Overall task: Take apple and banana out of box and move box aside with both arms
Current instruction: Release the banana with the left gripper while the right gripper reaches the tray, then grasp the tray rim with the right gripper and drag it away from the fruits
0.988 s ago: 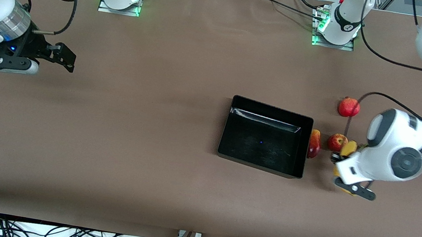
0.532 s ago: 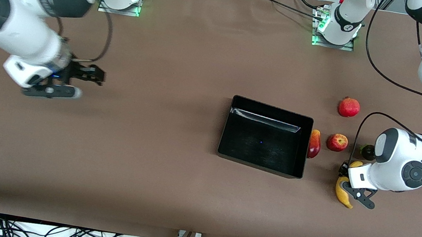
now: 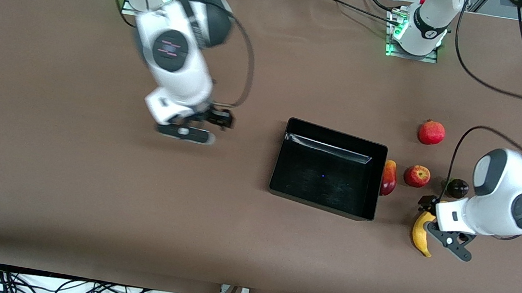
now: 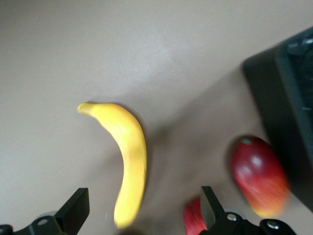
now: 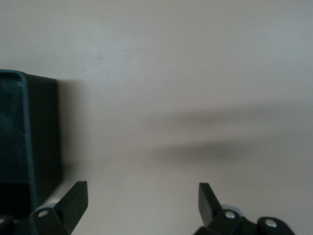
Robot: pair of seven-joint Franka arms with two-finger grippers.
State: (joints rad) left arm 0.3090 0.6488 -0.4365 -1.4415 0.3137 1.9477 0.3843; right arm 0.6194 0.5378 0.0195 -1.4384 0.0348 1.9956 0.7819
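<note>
The box (image 3: 328, 169) sits empty near the middle of the table, with the apple (image 3: 417, 175) and the banana (image 3: 422, 233) already out on the cloth toward the left arm's end, the banana nearer the front camera than the apple. The left gripper (image 3: 438, 227) is well above the banana with its fingers spread apart and nothing between them; the right gripper (image 3: 216, 121) is over bare table toward the right arm's end of the box, jaws wide and empty. The risk lies in the two-arm push: the mango-shaped fruit (image 3: 389, 177) touches the box wall, so sliding the box toward it would likely shove it into the apple, and uneven contact from the two arms could twist the tray. The left wrist view shows the banana (image 4: 124, 156) lying clear between open fingers; the right wrist view shows the box off at its left edge.
</note>
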